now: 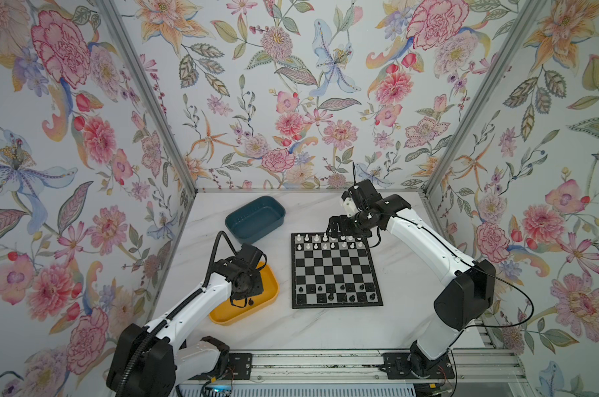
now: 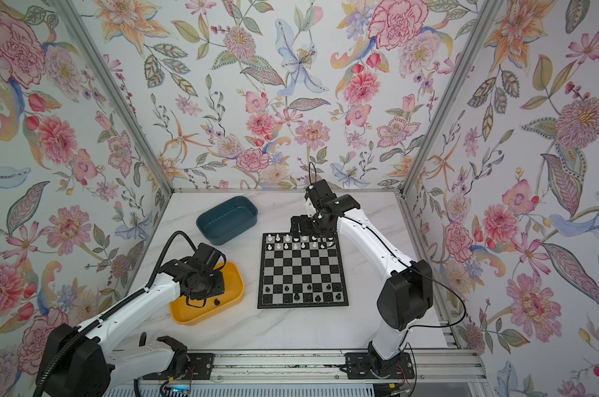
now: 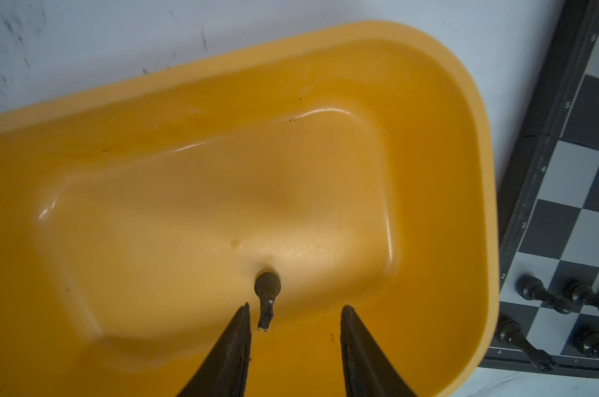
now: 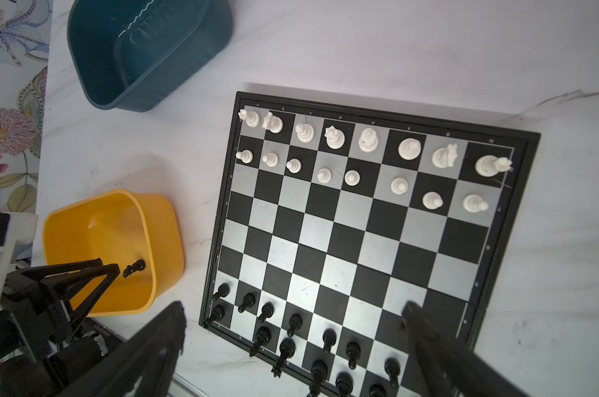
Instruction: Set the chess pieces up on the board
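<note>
left wrist view: the left gripper (image 3: 297,306), part open and empty, straddles a black piece (image 3: 267,292) standing in the yellow tray (image 3: 463,172), nearer one finger, so a pinch may flick it away. farther on, crowded black pieces (image 4: 329,338) on the board (image 4: 325,240) could get knocked; the right gripper (image 4: 293,306) hangs wide open, empty, over the white pieces (image 4: 335,137).

White chessmen (image 4: 336,137) filled two rows of the board (image 4: 346,237); one black piece (image 4: 134,268), apparently upright, sat in the yellow tray (image 4: 164,247).
</note>
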